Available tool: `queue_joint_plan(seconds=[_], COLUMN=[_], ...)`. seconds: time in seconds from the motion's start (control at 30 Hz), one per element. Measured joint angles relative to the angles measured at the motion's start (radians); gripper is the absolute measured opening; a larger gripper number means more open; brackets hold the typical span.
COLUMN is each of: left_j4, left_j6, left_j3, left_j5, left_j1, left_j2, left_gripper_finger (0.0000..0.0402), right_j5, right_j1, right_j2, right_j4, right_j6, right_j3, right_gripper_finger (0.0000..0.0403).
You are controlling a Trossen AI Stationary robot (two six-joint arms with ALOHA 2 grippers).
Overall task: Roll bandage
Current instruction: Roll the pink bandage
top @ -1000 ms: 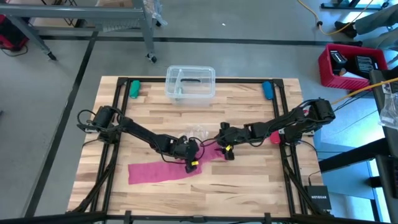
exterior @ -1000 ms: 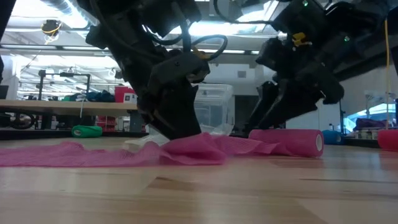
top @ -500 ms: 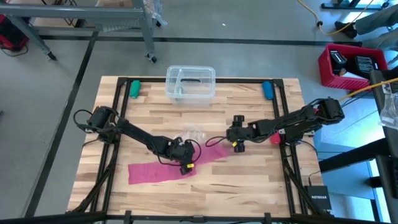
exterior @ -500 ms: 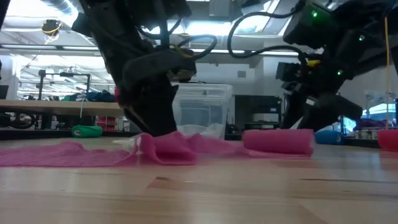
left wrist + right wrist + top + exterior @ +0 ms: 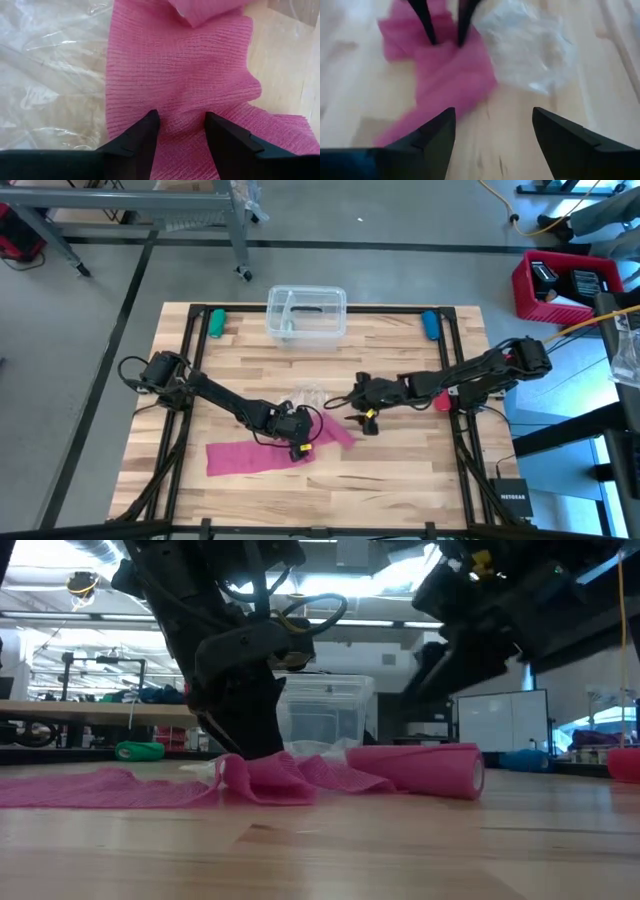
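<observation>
**Q:** Where does the bandage lie, and what do the two grippers do?

**A:** The pink strip runs along the table from about 8 o'clock of its centre toward the middle, where its rolled end rests on the wood. The left gripper presses down on the flat strip just short of the roll, fingers a little apart with bunched fabric between them. The right gripper hovers at about 3 o'clock of the roll, fingers wide apart, holding nothing.

**Q:** What does the step in hand seem to call for?

**A:** Probably another turn of the roll toward the left gripper. The right fingers should meet the cylinder squarely, so the layers stack edge on edge, while the left keeps the strip taut and flat.

**Q:** What could spoil it?

**A:** The folds heaped beside the left fingers could wind in crooked. The clear wrapper, at about 12 o'clock of the roll, could also be caught.
</observation>
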Motion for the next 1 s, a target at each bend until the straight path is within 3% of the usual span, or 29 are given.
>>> queue_joint_plan(seconds=[0.43, 0.77, 1.0], left_j4=[0.003, 0.004, 0.004], left_j6=[0.004, 0.004, 0.005], left_j3=[-0.001, -0.001, -0.001], left_j5=[-0.025, -0.03, -0.031], left_j1=[0.0, 0.0, 0.0], left_j2=[0.001, 0.001, 0.001], left_gripper_finger=[0.0158, 0.0158, 0.0158], right_j5=[-0.041, -0.021, 0.019], right_j1=[0.111, 0.116, 0.129], right_j2=[0.073, 0.148, 0.166], right_j4=[0.041, 0.088, 0.198], right_j6=[0.034, 0.151, 0.127], right_j3=[0.0, 0.0, 0.0], right_gripper_finger=[0.0264, 0.0264, 0.0264])
